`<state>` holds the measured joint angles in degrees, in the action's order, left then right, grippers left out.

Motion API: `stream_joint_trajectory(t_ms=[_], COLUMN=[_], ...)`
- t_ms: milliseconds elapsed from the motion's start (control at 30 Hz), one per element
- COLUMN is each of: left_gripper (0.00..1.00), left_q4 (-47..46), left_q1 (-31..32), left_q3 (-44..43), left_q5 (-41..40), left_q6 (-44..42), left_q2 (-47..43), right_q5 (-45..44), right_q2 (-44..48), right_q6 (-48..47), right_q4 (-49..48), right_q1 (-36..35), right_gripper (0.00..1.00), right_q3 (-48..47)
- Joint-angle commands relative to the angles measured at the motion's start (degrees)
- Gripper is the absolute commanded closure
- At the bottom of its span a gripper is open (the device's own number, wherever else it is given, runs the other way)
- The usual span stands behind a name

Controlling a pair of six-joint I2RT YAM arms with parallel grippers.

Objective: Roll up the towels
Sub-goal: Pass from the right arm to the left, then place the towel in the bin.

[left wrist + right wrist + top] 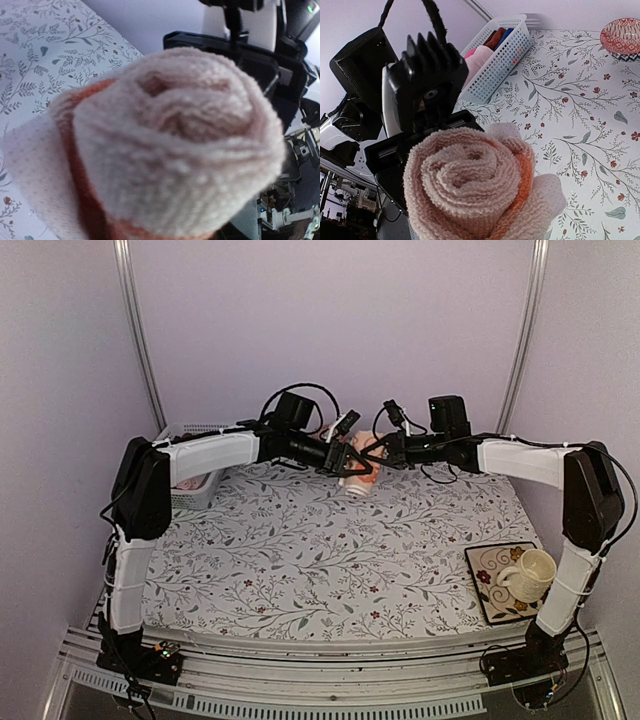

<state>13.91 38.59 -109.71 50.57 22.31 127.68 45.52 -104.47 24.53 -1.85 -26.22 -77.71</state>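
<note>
Towel roll [357, 478] sits between the two hands at the far middle of the desk [300, 560]. The left hand [345, 458] is against one side and the right hand [380, 452] against the other. We cannot tell whether the right hand is clamped or apart, while the left is partly open; in both wrist views the roll fills the foreground and hides the fingers.

Surroundings:
- A white mesh basket [195, 490] lies outward of the left hand, beside that arm's forearm. It holds rolled cloths [495, 39], magenta, dark red and blue among them.
- A red patterned bowl [621, 34] is on the desk, far ahead of the right hand and well apart from the basket.
- A mug [532, 573] stands on a patterned coaster [490, 585], well behind the right hand, near that arm's base.
- Just past the roll, each hand faces the other's black body.

Orientation: the roll is pale pink terry with an orange band and a dotted cream outer flap. From above, its long axis runs roughly upright between the hands, with the pale round end toward the desk. Each wrist camera meets a spiral end nearly head-on. We cannot tell whether the roll touches the desk.

Arms: they mirror each other. Upper links rise from the bases, elbows are high and outboard, and the forearms reach inward about level, wrists converging on the roll.
</note>
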Motion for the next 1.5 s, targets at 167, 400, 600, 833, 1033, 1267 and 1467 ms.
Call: stream_joint_trajectory(t_ms=[167,400,600,833,1033,1267,1467], left_gripper=[0.68,0.97,1.0,1.0,1.0,1.0,1.0], left_q4=[6.0,7.4,11.8,21.2,33.4,37.7,34.6], left_q1=[2.1,2.0,-2.2,-11.1,-19.2,-26.0,-30.0], left_q3=[-2.6,-3.8,-3.2,-6.7,-18.0,-27.4,-31.8], left_q5=[-5.5,-6.2,-7.5,-14.3,-28.3,-48.9,-61.0], left_q6=[-3.8,-4.6,-6.8,-12.3,-17.8,-23.3,-28.5], left_q2=[0.0,-0.6,-2.7,-4.5,-0.6,4.3,11.0], right_q5=[-5.6,-6.3,-5.5,-6.9,-9.5,-10.8,-12.4], right_q2=[-0.5,0.7,3.7,7.3,9.7,11.6,14.3], right_q6=[-1.5,-2.1,-3.8,-8.5,-10.8,-11.8,-13.5], right_q4=[3.4,4.4,8.2,15.9,19.0,21.5,23.3], right_q1=[-1.6,-1.8,2.3,8.7,10.7,10.9,10.9], right_gripper=[0.89,0.54,0.25,0.01,0.01,0.01,0.01], right_q3=[-1.7,-1.9,-1.8,-1.8,0.4,3.6,7.0])
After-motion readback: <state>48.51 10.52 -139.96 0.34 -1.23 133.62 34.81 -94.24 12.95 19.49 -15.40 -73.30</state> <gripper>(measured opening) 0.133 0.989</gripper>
